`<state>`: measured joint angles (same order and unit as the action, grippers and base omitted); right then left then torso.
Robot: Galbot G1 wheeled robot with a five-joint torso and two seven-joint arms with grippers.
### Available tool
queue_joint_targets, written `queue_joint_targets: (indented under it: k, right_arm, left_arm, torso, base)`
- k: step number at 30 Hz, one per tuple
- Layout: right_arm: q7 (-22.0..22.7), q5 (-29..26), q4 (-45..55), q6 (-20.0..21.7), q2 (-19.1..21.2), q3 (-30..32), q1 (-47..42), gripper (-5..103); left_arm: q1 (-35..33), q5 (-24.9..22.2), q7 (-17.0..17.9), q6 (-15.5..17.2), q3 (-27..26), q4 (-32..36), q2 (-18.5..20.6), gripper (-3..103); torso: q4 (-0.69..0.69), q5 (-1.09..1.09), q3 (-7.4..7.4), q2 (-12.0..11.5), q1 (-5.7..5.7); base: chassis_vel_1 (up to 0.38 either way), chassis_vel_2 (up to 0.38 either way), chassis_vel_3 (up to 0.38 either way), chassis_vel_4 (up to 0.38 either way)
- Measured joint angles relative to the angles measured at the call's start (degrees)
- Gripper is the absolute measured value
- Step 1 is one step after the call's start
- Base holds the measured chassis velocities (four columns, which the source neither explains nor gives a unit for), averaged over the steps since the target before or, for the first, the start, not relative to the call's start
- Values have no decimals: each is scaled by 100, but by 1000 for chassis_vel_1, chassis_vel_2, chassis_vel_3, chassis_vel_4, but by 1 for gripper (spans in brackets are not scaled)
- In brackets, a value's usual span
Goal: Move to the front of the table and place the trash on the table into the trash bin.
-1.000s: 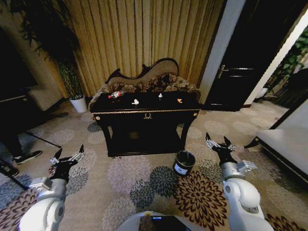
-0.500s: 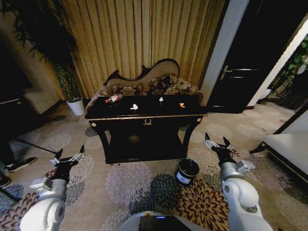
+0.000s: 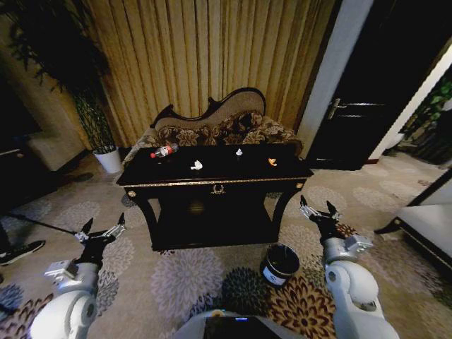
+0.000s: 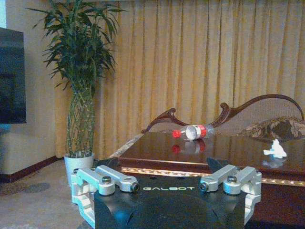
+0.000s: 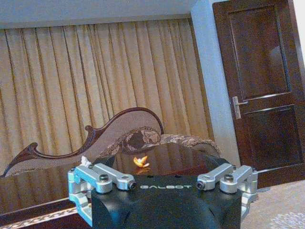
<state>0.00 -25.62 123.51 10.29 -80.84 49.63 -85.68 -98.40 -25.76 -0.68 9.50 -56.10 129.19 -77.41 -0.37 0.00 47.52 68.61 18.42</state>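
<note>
- Left gripper (image 3: 102,234): we see it raised just above table height, short of the table's (image 3: 215,183) left front corner, fingers spread and empty.
- Bottle (image 3: 164,150): lying on its side at the table's left rear, red cap toward the left edge.
- Crumpled paper (image 3: 196,165): on the tabletop, right of the bottle and nearer the table's front edge.
- White scrap (image 3: 239,152): near the table's rear edge, about mid-length.
- Orange scrap (image 3: 272,162): toward the table's right end.
- Trash bin (image 3: 280,263): upright on the carpet, just before the table's right front leg.
- Right gripper (image 3: 317,212): we see it raised beside the table's right front corner, above the bin, fingers spread and empty.
</note>
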Motion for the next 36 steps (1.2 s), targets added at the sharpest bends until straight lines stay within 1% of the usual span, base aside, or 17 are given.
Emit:
queue_joint_targets:
  k: [20, 22, 23, 27, 28, 30, 31, 33, 34, 36]
  right_arm:
    - [0, 38, -5, 24, 52, -146, 89, 100]
    - [0, 85, 31, 195, 98, -177, 187, 100]
    - [0, 85, 31, 195, 98, -177, 187, 100]
    - [0, 105, 53, 640, 289, -297, 538, 100]
    - [0, 105, 53, 640, 289, -297, 538, 100]
    - [0, 104, 55, 947, 487, -393, 810, 100]
    - [0, 104, 55, 947, 487, -393, 810, 100]
    - [0, 69, -18, 1224, 729, -543, 1061, 100]
    - [0, 69, -18, 1224, 729, -543, 1061, 100]
    - [0, 63, -182, 1314, 908, -710, 1234, 100]
  left_arm:
    - [-13, 18, -1, 8, -14, 9, -44, 100]
    - [-20, 17, -1, 8, -17, 17, -54, 100]
    - [-20, 17, -1, 8, -17, 17, -54, 100]
    - [-27, 16, -4, 9, -18, 29, -58, 100]
    - [-27, 16, -4, 9, -18, 29, -58, 100]
    - [-28, 16, -4, 9, -18, 38, -70, 100]
    - [-28, 16, -4, 9, -18, 38, -70, 100]
    - [-41, 19, -5, 29, -16, 73, -88, 100]
    - [-41, 19, -5, 29, -16, 73, -88, 100]
    - [-47, 20, -5, 74, -20, 108, -94, 100]
  torso:
    - [0, 1, 0, 0, 0]
    - [-1, 0, 1, -2, 3]
    - [-1, 0, 1, -2, 3]
    - [-2, 1, 1, -2, 3]
    - [-2, 1, 1, -2, 3]
    - [1, -1, -1, 1, -2]
    - [1, -1, -1, 1, -2]
    - [1, -1, -2, 2, -4]
    - [1, -1, -2, 2, -4]
    - [0, 0, -1, 2, -4]
  base:
    - [-164, 160, 168, -161]
    - [-104, 116, 121, -82]
    - [-81, 97, 121, -68]
    - [-33, 25, 19, -27]
    - [0, 0, 0, 0]
    - [0, 0, 0, 0]
    - [0, 0, 0, 0]
    - [0, 0, 0, 0]
    - [0, 0, 0, 0]
    - [0, 0, 0, 0]
